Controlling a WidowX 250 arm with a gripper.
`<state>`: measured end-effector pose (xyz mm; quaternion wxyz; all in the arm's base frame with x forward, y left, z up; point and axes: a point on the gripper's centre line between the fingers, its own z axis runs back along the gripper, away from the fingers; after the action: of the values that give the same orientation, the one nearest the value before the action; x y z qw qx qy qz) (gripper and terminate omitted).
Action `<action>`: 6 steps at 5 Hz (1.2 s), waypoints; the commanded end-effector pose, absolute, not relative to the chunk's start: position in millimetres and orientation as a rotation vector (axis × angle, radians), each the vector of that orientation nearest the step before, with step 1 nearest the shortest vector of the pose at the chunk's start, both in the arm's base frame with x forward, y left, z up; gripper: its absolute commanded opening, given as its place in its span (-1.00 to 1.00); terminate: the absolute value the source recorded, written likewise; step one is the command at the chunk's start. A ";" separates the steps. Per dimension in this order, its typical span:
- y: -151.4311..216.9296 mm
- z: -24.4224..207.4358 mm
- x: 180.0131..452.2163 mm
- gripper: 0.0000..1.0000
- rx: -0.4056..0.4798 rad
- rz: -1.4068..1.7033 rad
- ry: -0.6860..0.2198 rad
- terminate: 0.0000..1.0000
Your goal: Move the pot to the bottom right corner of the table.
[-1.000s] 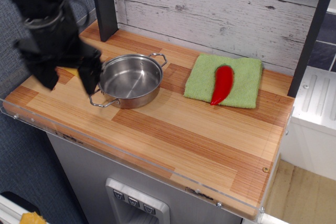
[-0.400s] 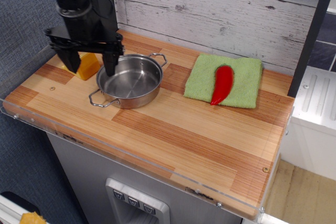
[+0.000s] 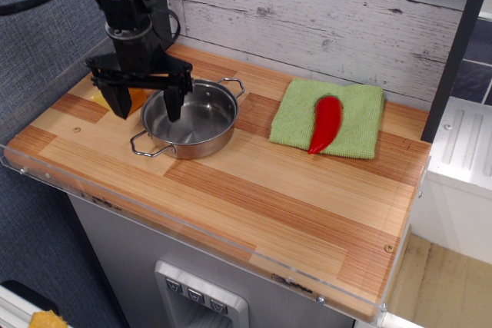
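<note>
The pot [image 3: 192, 120] is a shallow shiny steel pot with two wire loop handles, standing empty at the back left of the wooden table [image 3: 254, 190]. My black gripper [image 3: 147, 105] hangs over the pot's left rim, open. One finger [image 3: 174, 102] reaches down inside the pot and the other finger [image 3: 119, 101] is outside it on the left, so the jaws straddle the rim.
A green cloth [image 3: 330, 119] lies at the back right with a red chili pepper [image 3: 326, 124] on it. A yellow block [image 3: 137, 97] sits behind the gripper, mostly hidden. A dark post [image 3: 154, 5] stands at the back left. The table has a clear plastic edge [image 3: 192, 228].
My gripper has swung from the table's left edge to the right and settled lower over the pot's left rim. The pot has not moved.
</note>
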<state>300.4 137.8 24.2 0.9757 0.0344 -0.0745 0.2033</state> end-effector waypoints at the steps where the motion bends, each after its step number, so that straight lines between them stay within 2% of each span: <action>1: 140.3 21.0 300.9 1.00 0.066 0.475 -0.181 -1.00; 2: 138.4 17.0 300.3 -1.00 0.075 0.483 -0.165 -1.00; 4: 138.7 27.8 293.3 -1.00 0.058 0.478 -0.235 -1.00; 6: 132.4 46.8 283.2 -1.00 0.039 0.613 -0.304 -1.00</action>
<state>280.6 128.6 32.2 0.9452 0.0141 -0.1254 0.3012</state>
